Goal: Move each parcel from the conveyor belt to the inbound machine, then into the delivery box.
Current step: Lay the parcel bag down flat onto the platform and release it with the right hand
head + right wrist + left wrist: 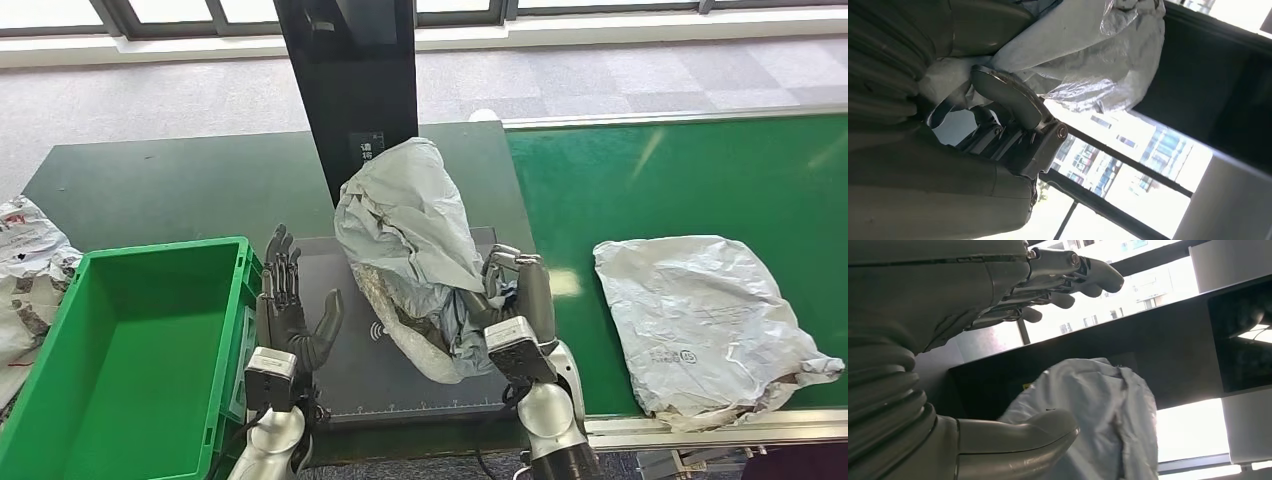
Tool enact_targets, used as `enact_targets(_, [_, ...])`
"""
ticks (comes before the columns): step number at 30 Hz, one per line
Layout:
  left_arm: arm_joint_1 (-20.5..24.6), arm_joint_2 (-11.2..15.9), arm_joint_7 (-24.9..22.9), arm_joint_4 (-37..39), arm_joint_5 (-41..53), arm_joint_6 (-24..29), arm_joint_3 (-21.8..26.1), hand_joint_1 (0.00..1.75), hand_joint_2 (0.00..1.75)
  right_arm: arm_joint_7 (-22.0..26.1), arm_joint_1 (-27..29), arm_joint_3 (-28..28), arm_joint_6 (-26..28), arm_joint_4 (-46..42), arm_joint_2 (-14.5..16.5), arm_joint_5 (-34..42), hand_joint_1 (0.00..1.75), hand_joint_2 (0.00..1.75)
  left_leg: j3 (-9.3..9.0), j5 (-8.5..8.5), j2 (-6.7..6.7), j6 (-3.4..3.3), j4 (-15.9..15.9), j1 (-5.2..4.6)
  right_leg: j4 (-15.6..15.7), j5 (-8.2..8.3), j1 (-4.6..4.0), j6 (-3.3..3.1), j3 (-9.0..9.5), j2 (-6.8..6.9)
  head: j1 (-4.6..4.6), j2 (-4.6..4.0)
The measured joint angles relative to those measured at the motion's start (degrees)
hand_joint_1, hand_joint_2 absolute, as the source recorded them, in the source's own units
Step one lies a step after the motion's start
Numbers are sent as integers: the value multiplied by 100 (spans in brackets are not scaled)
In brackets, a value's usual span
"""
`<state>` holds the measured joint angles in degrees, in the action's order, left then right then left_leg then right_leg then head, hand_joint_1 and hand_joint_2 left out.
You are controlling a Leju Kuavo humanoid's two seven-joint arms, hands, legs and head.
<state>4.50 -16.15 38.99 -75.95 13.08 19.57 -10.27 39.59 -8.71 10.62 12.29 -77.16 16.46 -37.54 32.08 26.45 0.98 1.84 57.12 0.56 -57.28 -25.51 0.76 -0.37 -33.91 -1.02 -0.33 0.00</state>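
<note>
The grey parcel (410, 250) is held in the air above the inbound machine's dark pad (345, 385), gripped low on its side by my right hand (515, 300), while my left hand (290, 310) hovers spread and empty just beside it, the green delivery box (60, 400) at its outer side.

Parcel (405, 230): crinkled grey plastic film, slight sheen. Belt (690, 180): smooth, glossy green. Box (120, 340): smooth green plastic; scanner plate (400, 390): matt dark.
</note>
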Motion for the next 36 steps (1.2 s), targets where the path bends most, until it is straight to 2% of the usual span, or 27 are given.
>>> enact_targets(11, [16,2,0,134,-126,125,0,0,175,-28,-215,275,-136,1325,17,-668,175,175,0,-1,3,0,0,0,-1,0,0,0,4,2,0,0])
enact_targets(17, [19,2,0,149,-149,132,0,0,175,-33,-260,313,-141,1654,27,-718,174,175,1,0,4,0,0,0,0,0,0,0,4,4,0,0])
enact_targets(19, [19,2,0,155,-151,138,0,0,175,-38,-273,314,-146,1730,32,-757,86,175,1,0,4,0,0,0,0,0,0,0,4,4,0,0])
enact_targets(21, [19,2,0,155,-153,150,0,0,175,-84,-304,315,-125,1829,39,-847,0,87,2,0,4,0,0,0,0,0,0,0,4,5,0,0])
enact_targets(23, [19,2,0,154,-154,172,0,0,175,-174,-358,315,-52,1964,52,-962,0,0,2,0,4,0,0,0,0,0,0,0,4,5,0,0])
enact_targets(28, [19,2,0,153,-154,220,0,0,175,-354,-553,315,61,2386,102,-1173,0,0,1,-1,4,0,0,0,-1,1,0,0,4,5,0,0])
enact_targets(36, [19,2,0,157,-145,314,0,0,175,-370,-747,315,62,2832,160,-1222,0,0,1,-1,5,0,0,0,-1,1,0,0,4,4,0,0])
